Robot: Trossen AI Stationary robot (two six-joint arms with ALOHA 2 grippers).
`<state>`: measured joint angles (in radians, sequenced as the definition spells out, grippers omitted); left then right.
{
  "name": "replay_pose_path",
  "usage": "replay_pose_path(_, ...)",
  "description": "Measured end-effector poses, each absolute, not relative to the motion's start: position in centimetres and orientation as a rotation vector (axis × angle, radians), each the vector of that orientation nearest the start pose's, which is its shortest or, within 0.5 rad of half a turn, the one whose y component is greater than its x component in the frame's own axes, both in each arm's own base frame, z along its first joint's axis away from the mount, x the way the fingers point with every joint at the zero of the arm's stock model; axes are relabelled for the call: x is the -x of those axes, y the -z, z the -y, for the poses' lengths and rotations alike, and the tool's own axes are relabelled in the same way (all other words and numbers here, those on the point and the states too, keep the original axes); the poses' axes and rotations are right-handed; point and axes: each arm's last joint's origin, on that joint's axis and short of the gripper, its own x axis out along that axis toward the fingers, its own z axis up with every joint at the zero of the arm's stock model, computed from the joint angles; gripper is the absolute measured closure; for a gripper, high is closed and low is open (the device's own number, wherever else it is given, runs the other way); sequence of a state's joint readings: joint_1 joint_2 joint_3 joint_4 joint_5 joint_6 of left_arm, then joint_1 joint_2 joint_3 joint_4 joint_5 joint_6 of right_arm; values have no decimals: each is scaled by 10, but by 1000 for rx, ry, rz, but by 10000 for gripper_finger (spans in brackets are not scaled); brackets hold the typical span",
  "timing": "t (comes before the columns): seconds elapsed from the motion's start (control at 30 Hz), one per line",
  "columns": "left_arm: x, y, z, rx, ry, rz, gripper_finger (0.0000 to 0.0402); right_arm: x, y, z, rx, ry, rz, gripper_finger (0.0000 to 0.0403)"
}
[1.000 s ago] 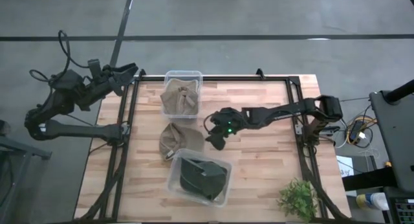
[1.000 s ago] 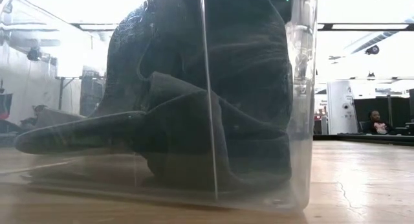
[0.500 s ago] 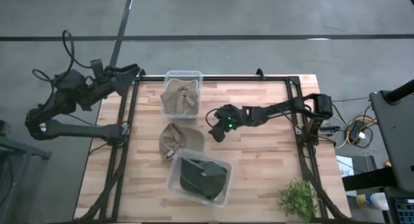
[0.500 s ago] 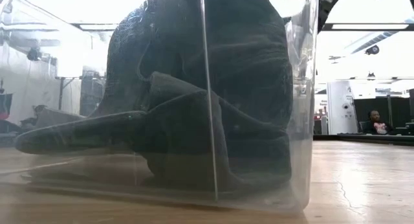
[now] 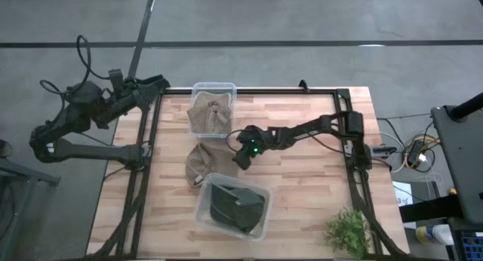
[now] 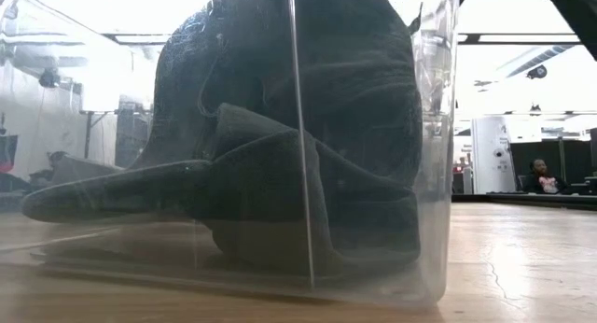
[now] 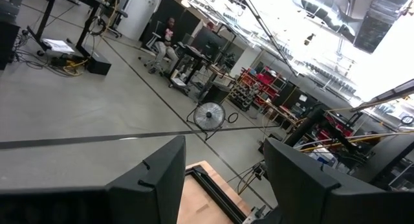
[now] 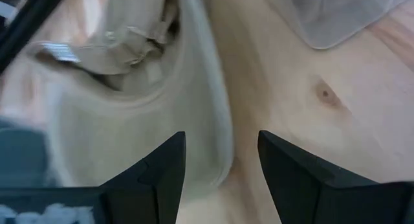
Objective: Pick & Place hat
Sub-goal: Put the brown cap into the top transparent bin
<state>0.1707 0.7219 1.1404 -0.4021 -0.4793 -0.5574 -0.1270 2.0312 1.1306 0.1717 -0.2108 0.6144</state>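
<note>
Tan hat (image 5: 201, 163) awaits, mid-desk.
Right gripper (image 5: 241, 157), fingers spread, should straddle its brim edge (image 8: 213, 120) squarely before closing.

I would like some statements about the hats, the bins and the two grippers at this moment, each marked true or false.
1. A dark hat lies inside the clear bin at the near edge of the table. True.
2. The tan hat on the table sits inside a bin. False: it lies on the bare wood between the two bins.
3. The right gripper hangs open beside that loose tan hat. True.
4. The left gripper is over the middle of the table. False: it waits, open, off the table's far left corner.
5. The far bin is empty. False: it holds a tan hat.
</note>
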Motion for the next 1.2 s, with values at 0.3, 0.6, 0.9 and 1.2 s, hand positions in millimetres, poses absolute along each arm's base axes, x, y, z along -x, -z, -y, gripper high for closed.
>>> replay_pose_path(0.3, -111, -434, -33, 542, -628, 198, 200, -423, -111, 45, -738, 148, -763, 240)
replay_pose_path(0.6, -110, -434, -32, 542, -619, 198, 200, -417, -123, 43, -747, 146, -791, 383)
replay_pose_path(0.9, -110, -434, -32, 542, -612, 195, 200, -402, -169, 38, -709, 134, -800, 391)
replay_pose_path(1.2, -111, -434, -32, 536, -605, 185, 200, -373, -217, 34, -632, 103, -843, 392)
